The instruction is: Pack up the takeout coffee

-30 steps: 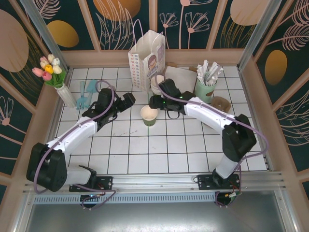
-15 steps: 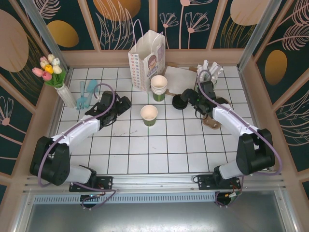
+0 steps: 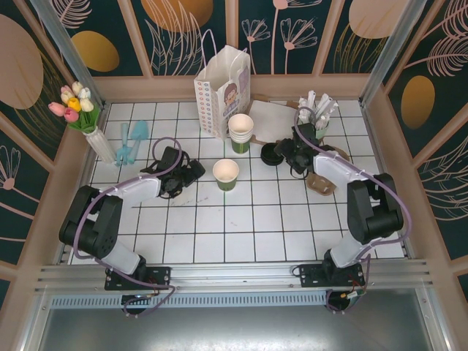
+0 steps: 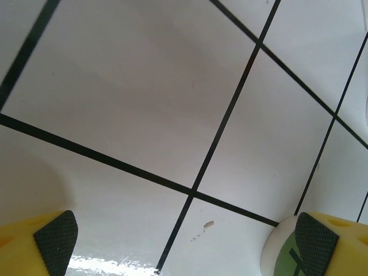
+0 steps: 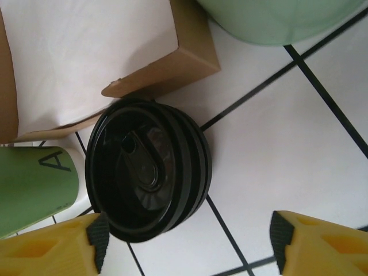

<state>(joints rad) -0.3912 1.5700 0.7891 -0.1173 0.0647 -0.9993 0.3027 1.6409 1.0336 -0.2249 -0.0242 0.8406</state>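
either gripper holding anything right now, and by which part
Nothing is held. Left gripper open over tile; right gripper open, black lids ahead of it, ungripped.

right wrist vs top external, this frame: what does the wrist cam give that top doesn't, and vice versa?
Right wrist: close detail. The sip hole on the top of the black lids, a letter A on the green wall of the cup stack beside them, and the right gripper open, the lids nearer one finger.
Top external: layout. The white paper bag, the open green cup, the left gripper, the tulips.
Both: the lids, the mint-green straw cup, the brown cardboard with a white sheet.
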